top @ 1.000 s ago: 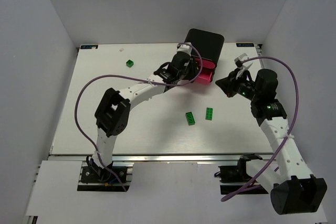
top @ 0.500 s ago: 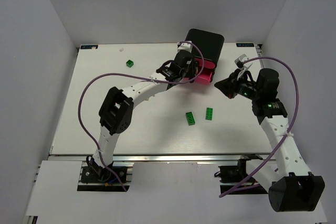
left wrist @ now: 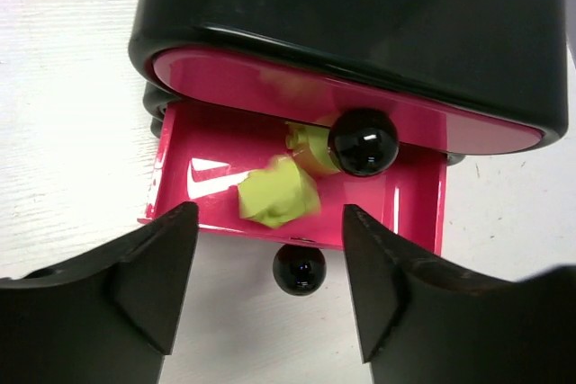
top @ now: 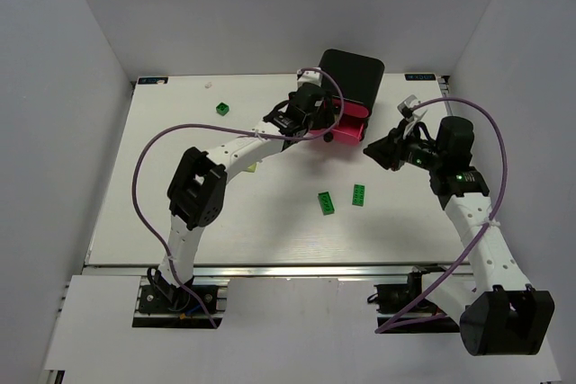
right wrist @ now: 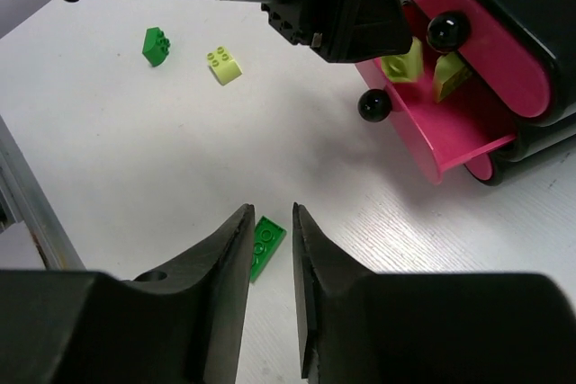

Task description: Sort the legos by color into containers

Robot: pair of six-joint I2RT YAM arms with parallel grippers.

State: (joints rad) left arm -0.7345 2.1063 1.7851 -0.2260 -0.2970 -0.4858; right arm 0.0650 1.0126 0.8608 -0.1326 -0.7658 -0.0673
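The black cabinet (top: 351, 74) stands at the table's back, with its middle pink drawer (top: 353, 123) pulled open. In the left wrist view the drawer (left wrist: 207, 155) holds two lime-yellow pieces (left wrist: 277, 193). My left gripper (left wrist: 270, 222) is open and empty, its fingers either side of the drawer's black knob (left wrist: 299, 269) without touching it. My right gripper (right wrist: 270, 213) is narrowly open and empty, above the table to the right of the drawer. Two dark green flat bricks (top: 326, 203) (top: 359, 194) lie mid-table. A green cube (top: 222, 109) and a lime block (right wrist: 224, 66) lie to the left. No red bits show.
White walls close in the table on the left, back and right. Purple cables (top: 144, 168) loop off both arms. The left arm (top: 247, 150) stretches across the table's middle toward the cabinet. The top drawer (left wrist: 342, 101) is shut.
My left gripper has drawn back leftward from over the drawer, and the drawer's knob now shows. My right gripper has barely moved.
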